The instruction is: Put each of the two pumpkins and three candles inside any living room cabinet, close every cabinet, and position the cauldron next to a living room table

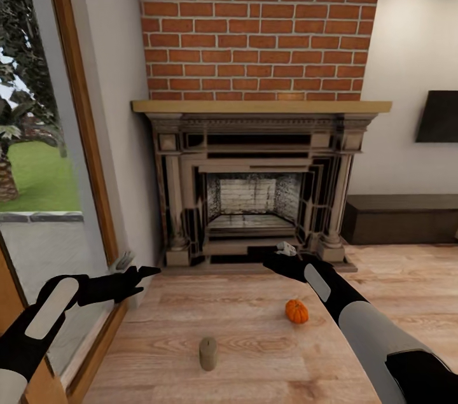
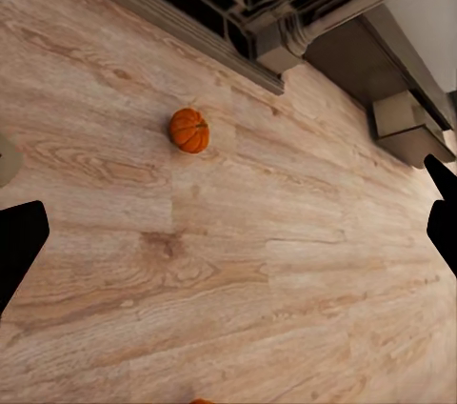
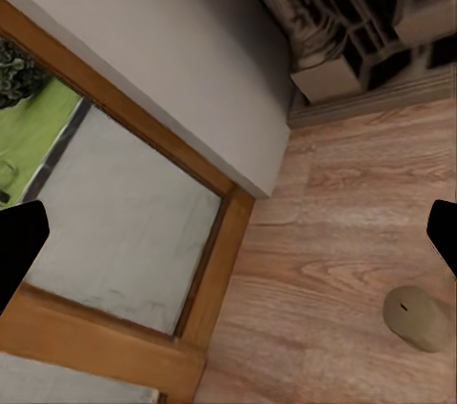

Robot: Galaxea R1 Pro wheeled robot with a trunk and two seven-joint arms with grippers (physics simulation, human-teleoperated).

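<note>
I am holding both grippers spread wide and empty: pumpkin (image 1: pixel 296 311) sitting below the right gripper (image 1: pixel 284 256), candle (image 1: pixel 208 354) standing between the arms.

From head height the head camera faces the brick-topped carved stone fireplace (image 1: pixel 254 200) across pale plank flooring (image 1: pixel 254 353), while both wrist cameras look down closer, sharing its small orange ribbed pumpkin (image 1: pixel 296 311) (image 2: pixel 189 130) and stubby tan candle (image 1: pixel 208 354) (image 3: pixel 417 318).
</note>
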